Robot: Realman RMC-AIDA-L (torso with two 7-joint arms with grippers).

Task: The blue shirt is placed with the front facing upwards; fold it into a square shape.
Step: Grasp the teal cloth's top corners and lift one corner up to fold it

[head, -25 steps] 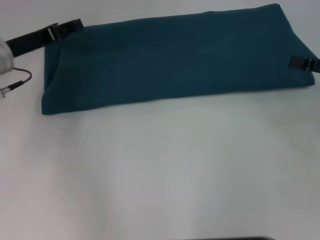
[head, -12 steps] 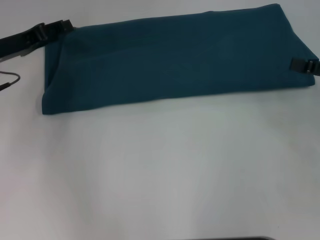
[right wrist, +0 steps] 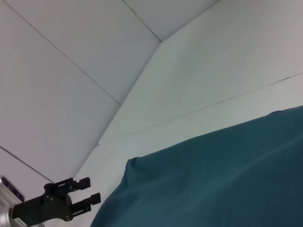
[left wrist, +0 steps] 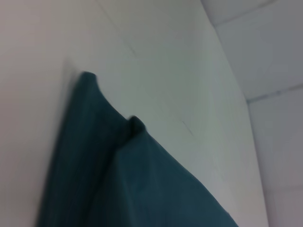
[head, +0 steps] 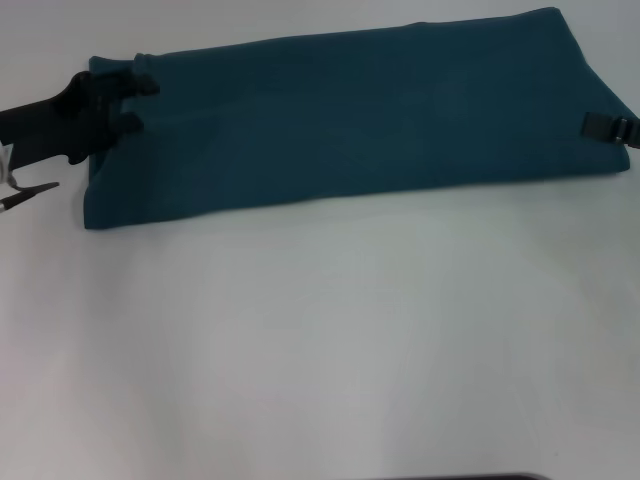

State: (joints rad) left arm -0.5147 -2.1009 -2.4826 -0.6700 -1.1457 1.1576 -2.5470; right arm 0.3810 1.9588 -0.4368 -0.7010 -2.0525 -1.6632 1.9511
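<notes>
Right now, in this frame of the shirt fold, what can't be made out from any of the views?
- Dark teal-blue cotton shirt: its print is nowhere visible, folded under or face down.
- Right hand: head view's edge cuts it off; grip unclear.
- Left hand: open at the shirt's far-left corner; the left wrist view shows no fingers.
- White table.

We see a plain white tabletop [head: 320,350] in soft, even light. Behind it stands a pale wall [right wrist: 71,71] with thin seams.

Shirt [head: 360,115] lies across the table [head: 320,340] (far side) — an end effector at each end.
</notes>
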